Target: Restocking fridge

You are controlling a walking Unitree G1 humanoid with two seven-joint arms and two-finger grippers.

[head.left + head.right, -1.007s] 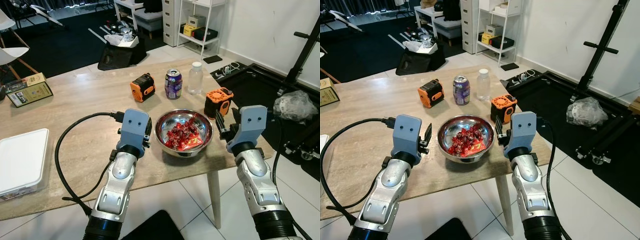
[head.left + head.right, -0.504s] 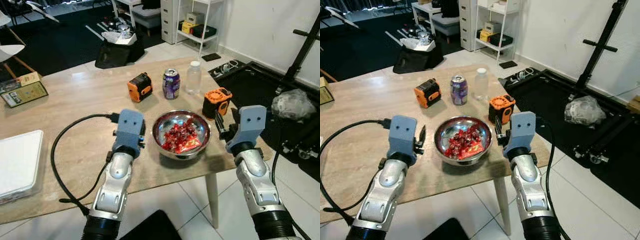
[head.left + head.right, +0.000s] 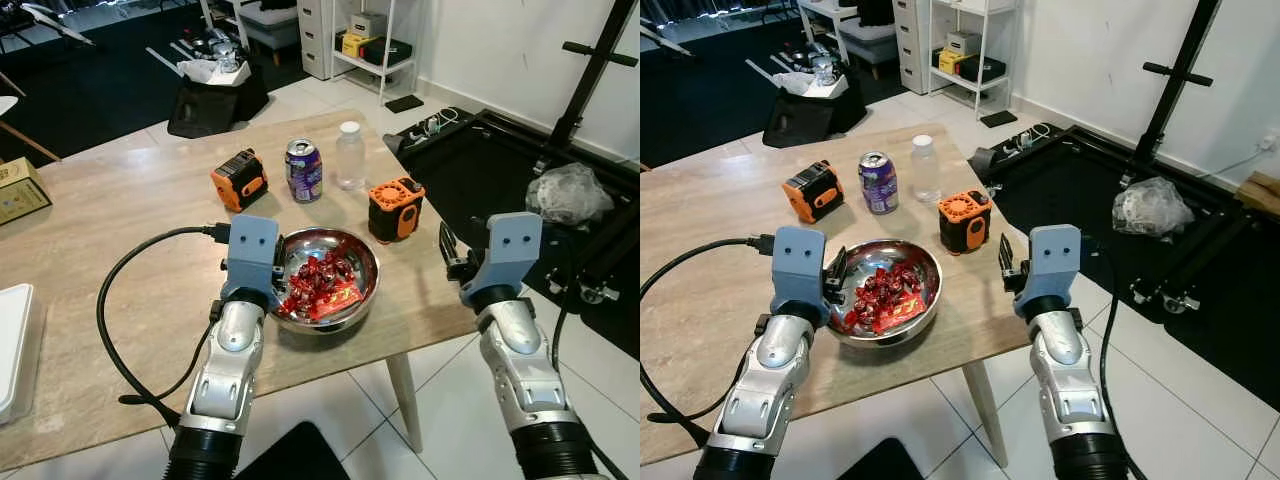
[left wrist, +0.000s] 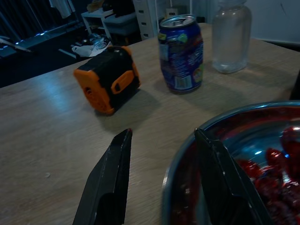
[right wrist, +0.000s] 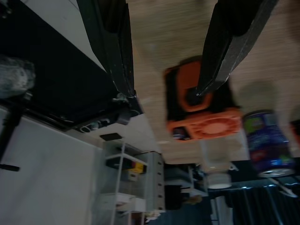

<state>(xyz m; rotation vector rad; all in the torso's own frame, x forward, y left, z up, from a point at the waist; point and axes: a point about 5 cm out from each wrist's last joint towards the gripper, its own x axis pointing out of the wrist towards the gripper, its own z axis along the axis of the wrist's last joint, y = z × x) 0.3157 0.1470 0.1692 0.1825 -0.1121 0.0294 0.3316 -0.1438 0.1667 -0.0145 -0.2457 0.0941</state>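
Wood-grain table (image 3: 120,200): largest item, pale top, white tiled floor (image 3: 350,420) under its near edge.
Steel bowl (image 3: 362,262): near front edge of table, holds red-wrapped sweets (image 3: 322,285).
Left tool (image 3: 281,272): at bowl's left rim, fingers (image 4: 110,180) spread wide; in left wrist view one finger is outside the rim, the other over it. Holds nothing.
Right tool (image 3: 1005,262): off table's right edge, beside the bowl, well apart from it; fingers (image 5: 110,40) wide, nothing between them.
Orange-black device w/ round top (image 3: 396,208): just behind-right of bowl.
Second orange-black device (image 3: 239,179): behind-left of bowl.
Clear plastic bottle (image 3: 349,157): upright, white cap, far side of table.
Purple drink can (image 3: 303,170): upright, just left of bottle, betw. it and second device.
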